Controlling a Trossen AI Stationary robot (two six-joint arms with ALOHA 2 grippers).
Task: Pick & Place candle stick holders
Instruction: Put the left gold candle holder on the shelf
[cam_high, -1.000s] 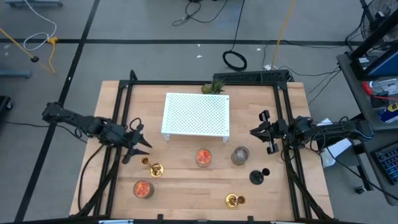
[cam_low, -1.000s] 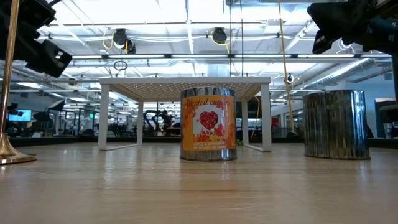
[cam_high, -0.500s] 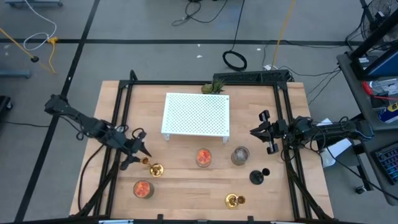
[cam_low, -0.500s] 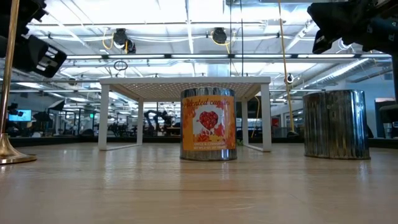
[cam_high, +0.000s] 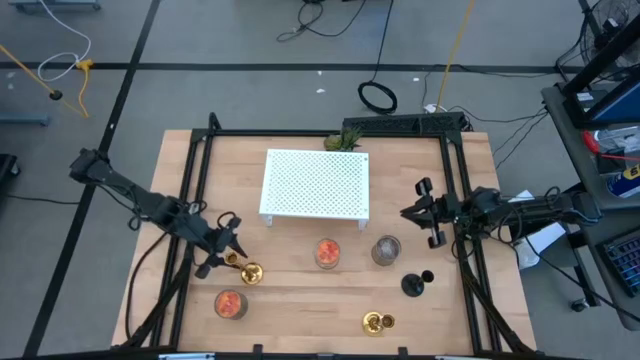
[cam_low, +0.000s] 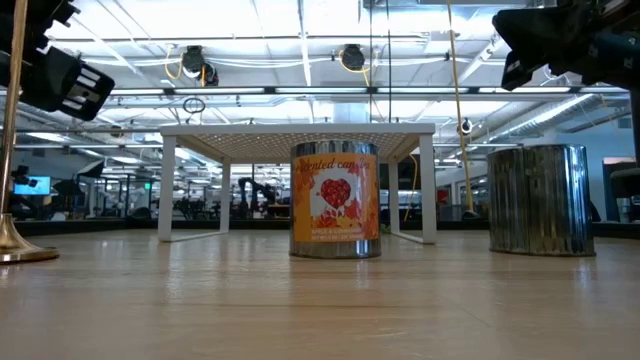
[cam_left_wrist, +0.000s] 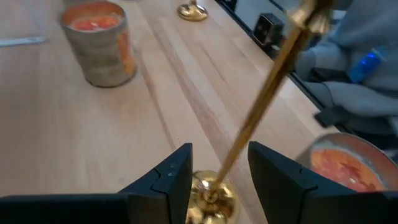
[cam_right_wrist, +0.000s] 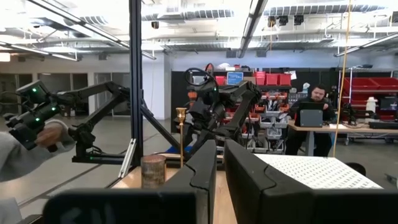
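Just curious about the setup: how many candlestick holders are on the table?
3: one gold holder at the left gripper, a second gold one near the front edge, and a black one front right.

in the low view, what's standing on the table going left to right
gold candlestick → white perforated stand → orange candle tin → ribbed silver tin

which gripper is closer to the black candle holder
Right. The right gripper waits high up and behind the black candle holder near the table's right edge; the left gripper is across the table, around a gold candlestick.
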